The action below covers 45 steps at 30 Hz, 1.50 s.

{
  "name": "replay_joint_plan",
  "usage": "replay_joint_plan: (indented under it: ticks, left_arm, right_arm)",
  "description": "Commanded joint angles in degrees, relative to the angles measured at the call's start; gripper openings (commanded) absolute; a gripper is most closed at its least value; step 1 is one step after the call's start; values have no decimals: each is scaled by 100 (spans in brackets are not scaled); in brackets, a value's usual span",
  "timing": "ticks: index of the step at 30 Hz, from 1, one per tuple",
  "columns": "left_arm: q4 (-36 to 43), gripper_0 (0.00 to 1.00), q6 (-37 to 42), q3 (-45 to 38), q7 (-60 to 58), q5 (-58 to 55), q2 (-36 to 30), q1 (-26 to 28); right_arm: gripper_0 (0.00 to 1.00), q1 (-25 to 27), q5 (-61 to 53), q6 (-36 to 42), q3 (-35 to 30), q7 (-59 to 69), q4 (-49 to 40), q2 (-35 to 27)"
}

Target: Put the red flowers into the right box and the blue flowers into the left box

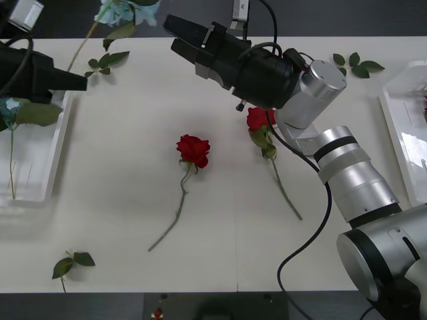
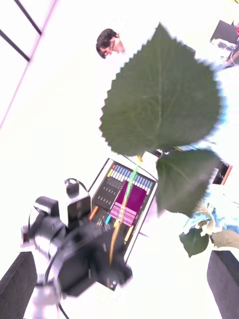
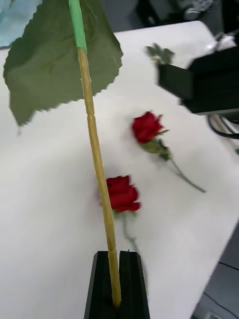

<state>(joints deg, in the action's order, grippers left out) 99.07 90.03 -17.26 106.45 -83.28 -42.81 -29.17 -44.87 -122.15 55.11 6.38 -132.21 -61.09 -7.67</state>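
"The blue flowers, how would they handle?" asked the desk.

"Light and floppy, I judged: soft petal clusters, broad leaves, a thin stiff stem. The stem was the place to pinch, never the bloom. One lay in the left box; another was held by its stem in the left gripper, bloom toward the table's far edge."

"And the fingers?"

"The left wrist view showed the left pair closed tight on that yellowish stem near its end, a detail the front view hid. The right wrist view showed the right gripper with fingers spread wide, holding nothing, a big leaf close ahead."

"The red flowers?"

"Two lay mid-table, well apart from the right box, as the front view showed."
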Motion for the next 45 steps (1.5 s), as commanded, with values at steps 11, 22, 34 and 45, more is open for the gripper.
replay_joint_plan:
  ticks: [11,22,34,45]
  left_arm:
    - [122,0,348,-1561,641,1657,-790,843]
    - [113,0,41,-1824,860,2694,-1581,1809]
    - [-221,0,-1629,-1517,904,3441,-1783,2706]
    - [-546,0,-2034,-392,895,3845,-1774,2706]
  right_arm:
    - [100,-540,1009,1072,1181,582,-78,-2178]
    - [100,-1050,4402,3094,1181,1487,-175,-2872]
    - [100,-1076,7214,3894,1427,1575,-843,-2512]
    - [100,-1059,8796,4096,1427,1953,-895,-1624]
